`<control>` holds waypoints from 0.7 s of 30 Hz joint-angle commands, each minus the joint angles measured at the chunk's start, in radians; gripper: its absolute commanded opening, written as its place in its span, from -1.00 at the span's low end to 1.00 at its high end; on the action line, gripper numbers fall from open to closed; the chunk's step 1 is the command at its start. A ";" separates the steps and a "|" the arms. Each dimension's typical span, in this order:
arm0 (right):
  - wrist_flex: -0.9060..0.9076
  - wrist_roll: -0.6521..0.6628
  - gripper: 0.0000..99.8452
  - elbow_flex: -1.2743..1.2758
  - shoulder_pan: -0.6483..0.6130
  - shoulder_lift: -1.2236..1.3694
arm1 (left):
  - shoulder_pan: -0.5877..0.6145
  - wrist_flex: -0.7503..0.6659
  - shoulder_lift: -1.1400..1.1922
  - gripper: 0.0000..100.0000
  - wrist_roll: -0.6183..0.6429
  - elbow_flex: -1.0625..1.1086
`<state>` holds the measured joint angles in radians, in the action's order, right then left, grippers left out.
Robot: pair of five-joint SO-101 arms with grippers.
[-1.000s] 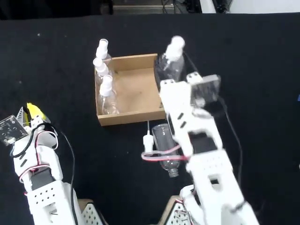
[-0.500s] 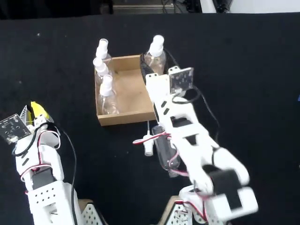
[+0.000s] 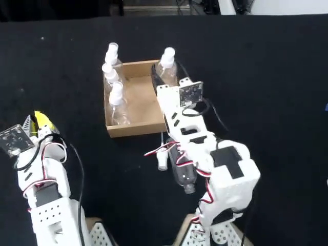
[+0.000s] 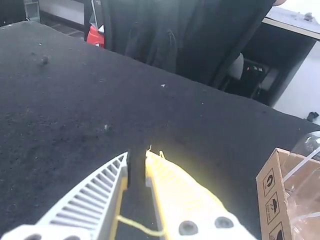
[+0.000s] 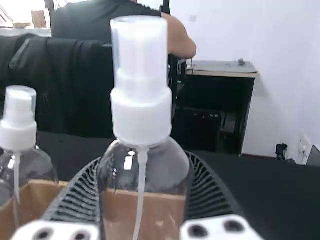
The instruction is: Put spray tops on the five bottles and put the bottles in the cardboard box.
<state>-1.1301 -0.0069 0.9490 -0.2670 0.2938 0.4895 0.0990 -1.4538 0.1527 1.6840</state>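
Observation:
The cardboard box (image 3: 136,128) stands mid-table. Three clear bottles with white spray tops stand along its left side: one (image 3: 111,54), one (image 3: 107,72) and one (image 3: 117,97). My right gripper (image 3: 165,76) is shut on a fourth capped bottle (image 3: 168,57), upright at the box's far right corner. From the right wrist, that bottle (image 5: 141,115) sits between the black fingers (image 5: 205,190), with a neighbouring bottle (image 5: 17,130) and the box wall (image 5: 30,200) beyond. An uncapped bottle (image 3: 183,174) lies in front of the box, a loose spray top (image 3: 162,160) beside it. My left gripper (image 3: 37,122) is shut and holds nothing.
The black cloth table (image 3: 266,77) has free room to the right and far left. From the left wrist, the gripper (image 4: 137,157) hovers over bare cloth, with the box corner (image 4: 272,185) off to the side. The right arm's cables hang over the lying bottle.
My right arm swung left and lowered the capped bottle from beyond the box's right edge to its far right corner. The left arm barely moved.

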 commanded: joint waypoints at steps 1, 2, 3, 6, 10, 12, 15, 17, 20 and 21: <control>-0.032 0.005 -0.98 -0.082 0.028 0.018 | -0.010 0.002 -0.008 -0.89 -0.005 0.024; -0.032 0.005 -0.98 -0.085 0.025 0.031 | -0.010 0.002 -0.008 -0.89 -0.005 0.024; -0.032 0.005 -0.98 -0.088 0.025 0.045 | -0.010 0.002 -0.008 -0.89 -0.005 0.024; -0.032 0.005 -0.98 -0.110 0.026 0.094 | -0.010 0.002 -0.008 -0.89 -0.005 0.024; -0.032 0.005 -0.98 -0.137 0.028 0.151 | -0.010 0.002 -0.008 -0.89 -0.005 0.024; -0.032 0.005 -0.98 -0.145 0.028 0.165 | -0.010 0.002 -0.008 -0.89 -0.005 0.024; -0.032 0.005 -0.98 -0.143 0.025 0.173 | -0.010 0.002 -0.008 -0.89 -0.005 0.024; -0.032 0.005 -0.98 -0.143 0.025 0.174 | -0.010 0.002 -0.008 -0.89 -0.005 0.024; -0.026 0.005 -0.97 -0.143 0.025 0.174 | -0.010 0.002 -0.008 -0.89 -0.005 0.024; -0.026 0.008 -0.97 -0.143 0.023 0.174 | -0.010 0.002 -0.008 -0.89 -0.005 0.024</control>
<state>-1.1316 -0.0069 0.8569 -0.2562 0.4687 0.4895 0.0990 -1.4538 0.1527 1.6840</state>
